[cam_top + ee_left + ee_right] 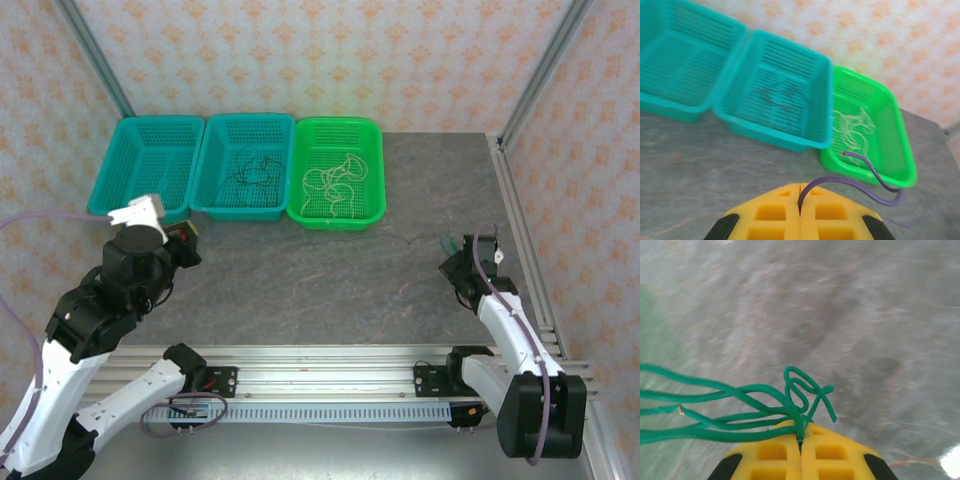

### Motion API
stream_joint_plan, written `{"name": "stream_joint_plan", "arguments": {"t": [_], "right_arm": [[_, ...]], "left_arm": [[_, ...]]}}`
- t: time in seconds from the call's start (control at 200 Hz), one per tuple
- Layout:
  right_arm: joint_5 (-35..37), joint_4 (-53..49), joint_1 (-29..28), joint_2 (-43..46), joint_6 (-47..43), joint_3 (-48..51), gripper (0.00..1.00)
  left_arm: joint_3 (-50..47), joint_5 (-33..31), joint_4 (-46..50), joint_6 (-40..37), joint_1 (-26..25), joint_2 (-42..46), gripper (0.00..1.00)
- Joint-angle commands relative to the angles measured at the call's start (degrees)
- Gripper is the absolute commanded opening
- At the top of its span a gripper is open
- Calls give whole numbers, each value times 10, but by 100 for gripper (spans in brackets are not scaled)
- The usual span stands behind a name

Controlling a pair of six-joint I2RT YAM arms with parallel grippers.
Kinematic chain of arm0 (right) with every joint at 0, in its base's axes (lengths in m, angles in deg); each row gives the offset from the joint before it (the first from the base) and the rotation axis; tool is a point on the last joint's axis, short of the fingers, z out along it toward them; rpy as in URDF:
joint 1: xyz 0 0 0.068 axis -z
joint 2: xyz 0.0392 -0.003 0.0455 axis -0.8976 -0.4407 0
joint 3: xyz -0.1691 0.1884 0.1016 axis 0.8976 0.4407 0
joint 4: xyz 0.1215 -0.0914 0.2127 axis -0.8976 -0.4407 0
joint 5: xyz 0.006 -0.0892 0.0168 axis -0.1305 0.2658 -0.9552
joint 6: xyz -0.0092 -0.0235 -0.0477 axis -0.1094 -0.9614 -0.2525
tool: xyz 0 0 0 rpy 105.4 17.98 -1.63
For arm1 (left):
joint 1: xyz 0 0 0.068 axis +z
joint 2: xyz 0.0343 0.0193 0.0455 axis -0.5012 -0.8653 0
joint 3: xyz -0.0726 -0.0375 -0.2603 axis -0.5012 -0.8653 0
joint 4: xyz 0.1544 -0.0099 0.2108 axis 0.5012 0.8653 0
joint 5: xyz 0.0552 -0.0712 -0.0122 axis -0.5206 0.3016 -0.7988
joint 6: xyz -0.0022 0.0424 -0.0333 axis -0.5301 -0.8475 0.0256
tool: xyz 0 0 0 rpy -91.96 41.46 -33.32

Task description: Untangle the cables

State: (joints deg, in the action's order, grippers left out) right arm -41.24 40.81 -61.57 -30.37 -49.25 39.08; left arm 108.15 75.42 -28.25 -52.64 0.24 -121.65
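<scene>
My left gripper (800, 185) is shut on a thin purple cable (860, 186), which arcs right and curls up over the green basket's (900, 150) near rim. In the top view this gripper (186, 246) hovers at the table's left. Whitish cables (852, 131) lie in the green basket (372, 170). A dark cable (250, 170) lies in the middle teal basket (215, 150). My right gripper (801, 429) is shut on a bundle of thin green cables (740, 395) that loop above the fingertips and trail left. It sits low over the table's right side (456, 258).
An empty teal basket (115, 170) stands at the back left, beside the other two baskets. The grey stone table (330, 280) stretches between the arms. A metal frame rail (525, 250) runs along the right edge, close to the right arm.
</scene>
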Motion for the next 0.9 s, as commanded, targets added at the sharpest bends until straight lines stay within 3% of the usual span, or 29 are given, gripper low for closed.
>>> {"name": "stream_joint_plan", "arguments": {"t": [0.0, 0.05, 0.16, 0.455, 0.576, 0.691, 0.896], "right_arm": [[-131, 73, -7, 40, -26, 5, 0], [-132, 67, -10, 56, -26, -2, 0], [-149, 57, -11, 83, -24, -27, 0], [-250, 70, -36, 84, -14, -98, 0], [-266, 49, -58, 69, -30, -138, 0], [-282, 30, -67, 61, -33, -174, 0], [-319, 34, -74, 62, 13, -228, 0]], "left_arm": [[-24, 207, -139, -54, 4, -47, 0], [-38, 256, -173, -62, 4, -73, 0], [-78, 303, -207, -65, -3, -123, 13], [-244, 224, -320, -32, -80, -141, 33], [-240, 230, -335, -57, -95, -152, 43], [-211, 290, -371, -116, -126, -177, 51], [-175, 295, -466, -163, -178, -281, 56]]}}
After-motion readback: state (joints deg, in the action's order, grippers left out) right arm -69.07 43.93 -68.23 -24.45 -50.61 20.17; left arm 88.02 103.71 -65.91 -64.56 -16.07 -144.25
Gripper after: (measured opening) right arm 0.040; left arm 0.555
